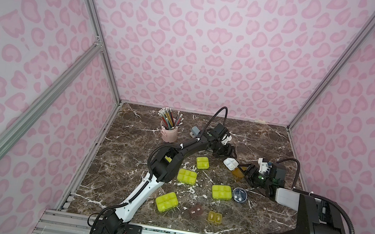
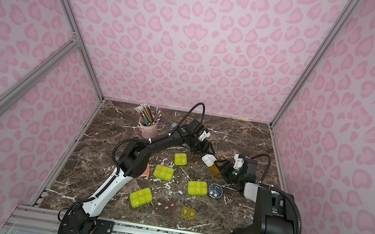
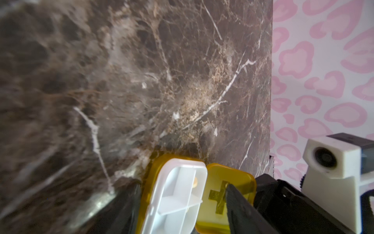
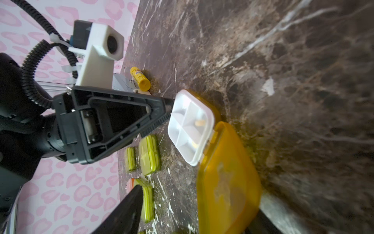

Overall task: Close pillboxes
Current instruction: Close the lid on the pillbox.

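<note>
The left pincer (image 1: 229, 155) is spread wide at the open pillbox (image 1: 230, 163), which sits right of the middle of the tabletop (image 1: 267, 141) in both top views. In the left wrist view the white tray (image 3: 178, 192) lies between its two fingers (image 3: 240, 204). One finger is just beside the tray's rim and the other is in front of the orange lid (image 3: 230, 178).

The right pincer (image 1: 246, 171) is spread too. In the right wrist view the orange lid is between its fingers. The lid is open, joined to the side of the tray. A small pill (image 4: 200, 122) lies in one part of the tray.

Four lime pillboxes (image 1: 186, 176) lie shut in the middle and lower left of the tabletop. A round grey pillbox (image 1: 239, 195) is just right of one of them. A brown pillbox (image 1: 196, 211) and a small yellow pillbox (image 1: 215, 217) lie side by side near the bottom edge. A pink cup (image 1: 169, 134) full of pencils stands at the upper left.
</note>
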Controlling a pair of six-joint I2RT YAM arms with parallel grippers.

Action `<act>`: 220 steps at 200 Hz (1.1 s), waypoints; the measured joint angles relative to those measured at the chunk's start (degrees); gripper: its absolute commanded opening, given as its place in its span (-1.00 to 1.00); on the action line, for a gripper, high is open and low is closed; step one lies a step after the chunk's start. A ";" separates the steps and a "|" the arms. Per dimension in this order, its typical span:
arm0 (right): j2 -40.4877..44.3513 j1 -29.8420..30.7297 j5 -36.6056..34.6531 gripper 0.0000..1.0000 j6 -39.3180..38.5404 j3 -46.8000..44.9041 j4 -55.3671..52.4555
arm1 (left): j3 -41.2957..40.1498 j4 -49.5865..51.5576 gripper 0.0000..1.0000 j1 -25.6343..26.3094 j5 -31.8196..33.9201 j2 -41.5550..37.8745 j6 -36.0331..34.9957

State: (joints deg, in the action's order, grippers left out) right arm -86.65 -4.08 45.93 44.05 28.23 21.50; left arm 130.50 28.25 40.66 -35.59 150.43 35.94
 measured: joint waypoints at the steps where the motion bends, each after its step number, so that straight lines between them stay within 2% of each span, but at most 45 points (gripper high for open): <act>1: 0.04 0.00 0.00 0.40 0.02 0.00 0.00 | -0.07 -0.02 0.35 0.02 -0.02 -0.04 0.00; 74: 2.32 1.07 0.11 0.40 0.13 1.44 -1.01 | -8.09 -4.57 0.39 0.17 -1.66 -4.00 1.64; 100: 2.36 2.43 -0.11 0.40 0.15 3.04 -1.38 | -11.61 -6.86 0.60 0.26 -1.92 -5.97 3.32; 123: 2.25 3.85 -0.79 0.40 0.33 4.52 -1.57 | -15.41 -10.29 0.69 0.26 -2.14 -7.85 5.18; 128: 2.12 4.13 -0.96 0.40 0.33 4.83 -1.57 | -16.13 -11.28 0.89 0.22 -2.27 -8.13 5.81; 140: 1.79 4.57 -1.16 0.41 0.33 5.33 -1.57 | -17.64 -13.51 0.99 0.09 -2.99 -8.79 6.97; 181: 0.63 4.90 -1.55 0.40 0.52 6.34 -1.68 | -23.80 -18.99 0.96 -1.73 -1.84 -11.72 12.55; 220: -0.87 5.33 -1.55 0.40 0.61 7.74 -1.60 | -24.52 -19.54 0.97 -2.14 -0.02 -12.39 13.86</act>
State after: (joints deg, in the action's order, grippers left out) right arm -87.53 1.26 44.38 44.66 35.97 19.90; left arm 105.97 8.71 38.52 -35.62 138.04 49.80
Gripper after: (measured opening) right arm 0.702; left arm 0.982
